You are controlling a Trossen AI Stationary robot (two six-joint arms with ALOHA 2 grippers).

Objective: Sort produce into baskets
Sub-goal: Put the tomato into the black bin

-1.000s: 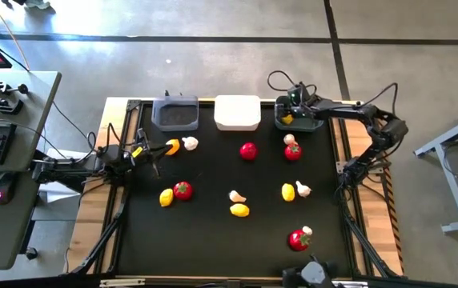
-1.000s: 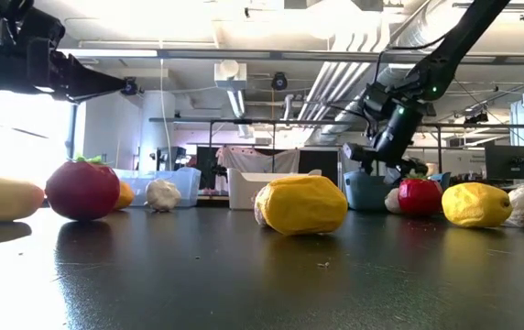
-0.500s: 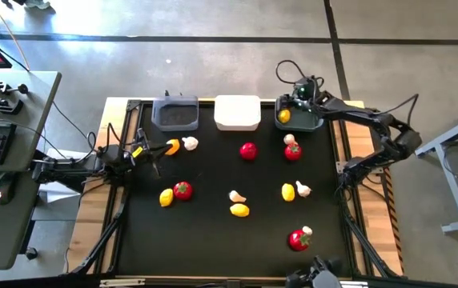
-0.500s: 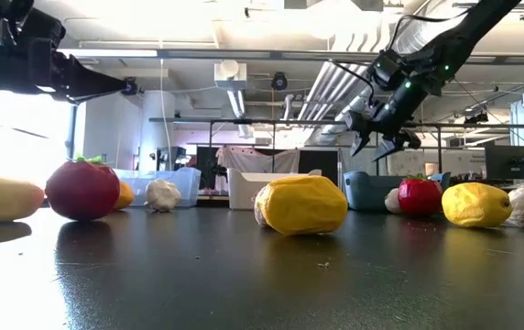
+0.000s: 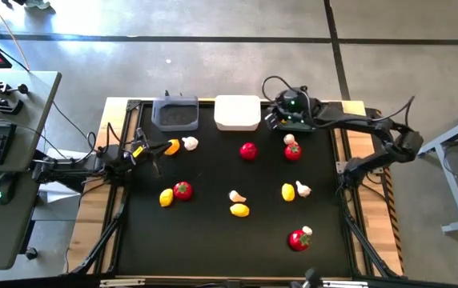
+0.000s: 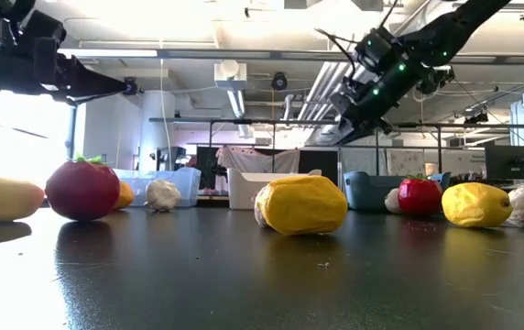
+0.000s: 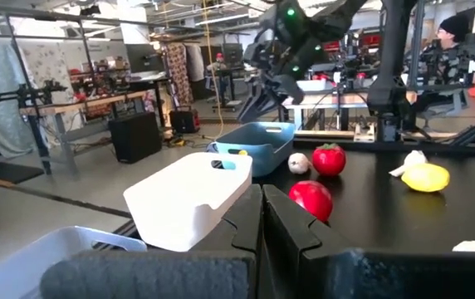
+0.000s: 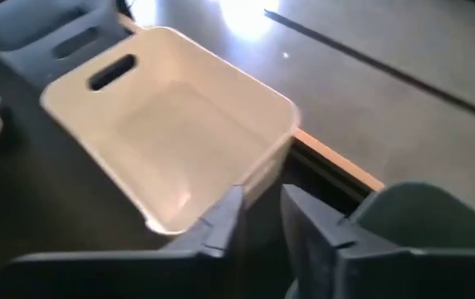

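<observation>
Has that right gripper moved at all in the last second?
Yes. The right gripper has swung off the teal basket toward the white basket, and in the low view it sits higher above the table.

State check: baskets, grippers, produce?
Grey plastic basket: looks empty.
White plastic basket: empty.
Teal plastic basket: holds something yellow.
Left gripper: shut, empty, by the table's left edge.
Right gripper: open, empty, raised between the white and teal baskets.
Toy tomatoes, lemons, garlic bulbs: loose on the black table.
</observation>
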